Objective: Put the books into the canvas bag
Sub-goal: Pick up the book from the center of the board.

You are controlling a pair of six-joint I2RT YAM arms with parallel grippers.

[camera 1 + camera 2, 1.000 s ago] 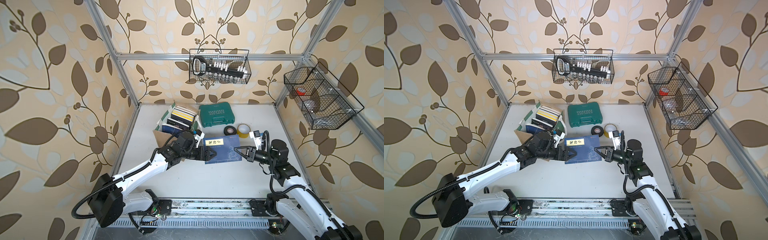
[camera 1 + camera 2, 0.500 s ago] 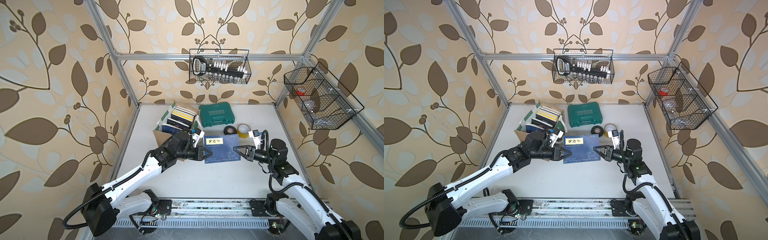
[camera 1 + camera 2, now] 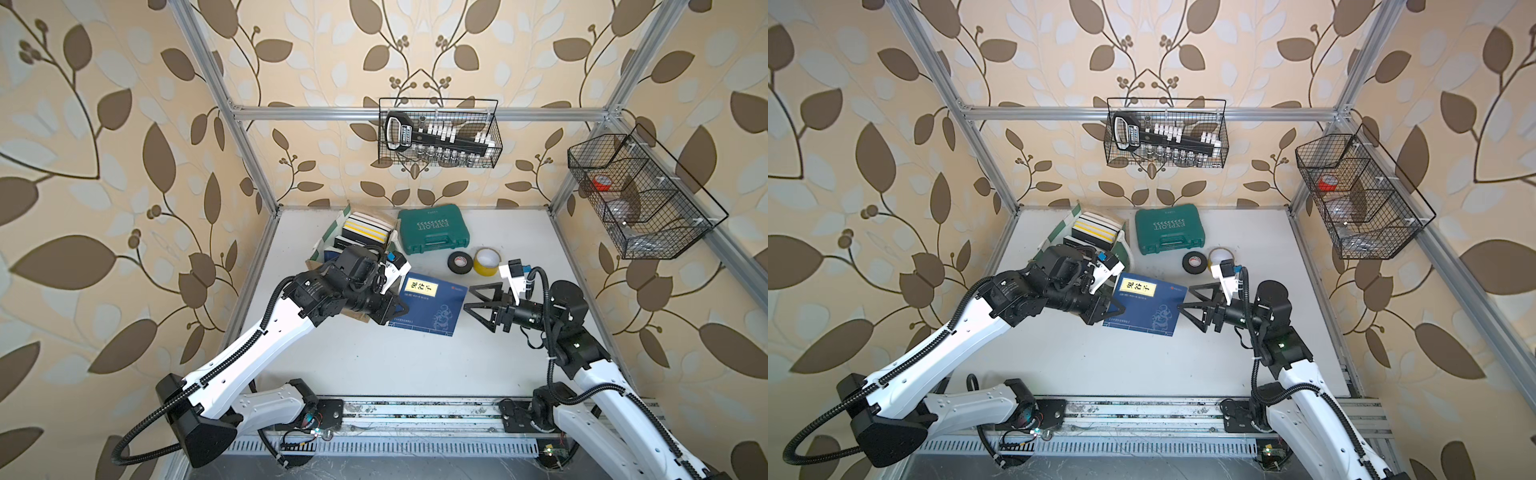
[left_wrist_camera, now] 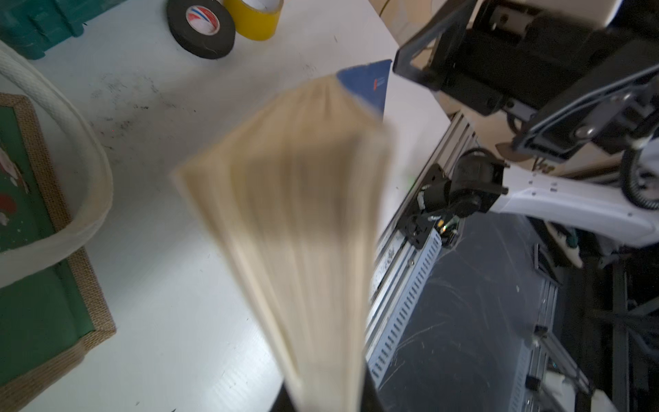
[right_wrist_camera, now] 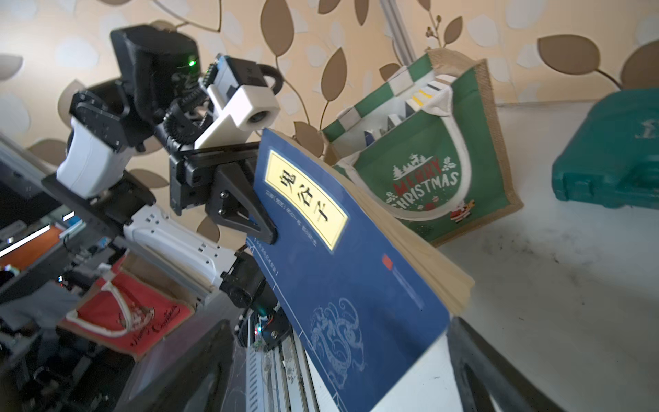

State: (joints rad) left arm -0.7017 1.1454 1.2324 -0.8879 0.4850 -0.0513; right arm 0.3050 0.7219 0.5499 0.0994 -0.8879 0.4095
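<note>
A navy blue book (image 3: 432, 305) (image 3: 1148, 305) with a yellow title label hangs tilted above the table centre. My left gripper (image 3: 397, 309) (image 3: 1115, 309) is shut on its left edge. In the left wrist view its page block (image 4: 303, 214) fills the middle. My right gripper (image 3: 471, 300) (image 3: 1185, 298) stands open at the book's right edge, fingers apart from the cover (image 5: 338, 267). The canvas bag (image 3: 332, 232) (image 5: 428, 171) stands behind the left arm with several books (image 3: 368, 226) upright inside it.
A green tool case (image 3: 434, 228) lies behind the book, with a black tape roll (image 3: 460, 262) and a yellow tape roll (image 3: 486, 262) in front of it. Wire baskets hang on the back wall (image 3: 440, 133) and the right wall (image 3: 640, 195).
My left gripper has come in and shut on the book's left edge. My right gripper, shut on the right edge before, has opened and let go.
</note>
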